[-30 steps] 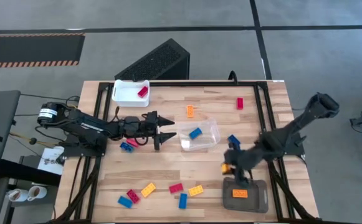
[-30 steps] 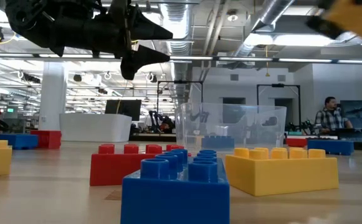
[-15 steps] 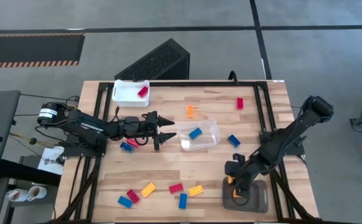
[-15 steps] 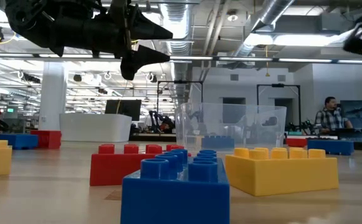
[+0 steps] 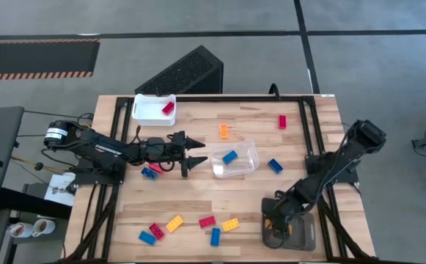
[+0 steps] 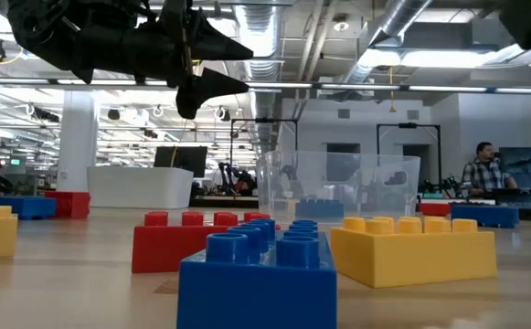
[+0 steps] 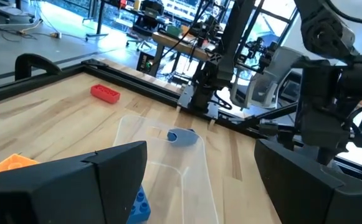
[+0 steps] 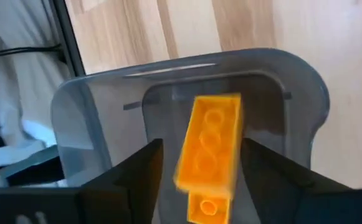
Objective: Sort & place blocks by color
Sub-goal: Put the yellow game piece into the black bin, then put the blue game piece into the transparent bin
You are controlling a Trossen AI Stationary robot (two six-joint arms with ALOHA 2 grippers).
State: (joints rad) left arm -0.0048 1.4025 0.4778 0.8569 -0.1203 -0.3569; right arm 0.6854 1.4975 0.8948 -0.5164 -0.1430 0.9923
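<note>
My right gripper (image 5: 275, 224) is low over the dark grey tray (image 5: 304, 233) at the near right, letting go of an orange block (image 8: 209, 146). A second orange block (image 8: 209, 210) shows just by it. My left gripper (image 5: 196, 154) waits open, raised, left of the clear tray (image 5: 248, 152), which holds a blue block (image 5: 229, 156). The white tray (image 5: 148, 111) at the far left holds a red block (image 5: 168, 108). Loose blocks lie on the table: orange (image 5: 223, 130), red (image 5: 282, 121), blue (image 5: 274, 166), and several in a near-edge cluster around a red one (image 5: 207, 221). My right gripper has the orange block between its two fingers (image 8: 265, 168), which stand along its long sides (image 8: 233, 155). The fingers come from above, pointing down into the grey tray. The block is tilted, hollow underside toward the wrist camera; whether it touches the tray floor I cannot tell.
A blue and a red block (image 5: 150, 172) lie under my left arm. A black grated box (image 5: 187, 72) stands beyond the table's far edge. Black frame rails run along the table's left and right sides. Bare wood lies between the clear tray and the near cluster.
My right gripper has carried the orange block toward the table's near edge and down, from beside the loose blue block to over the grey tray. My left arm has kept still.
</note>
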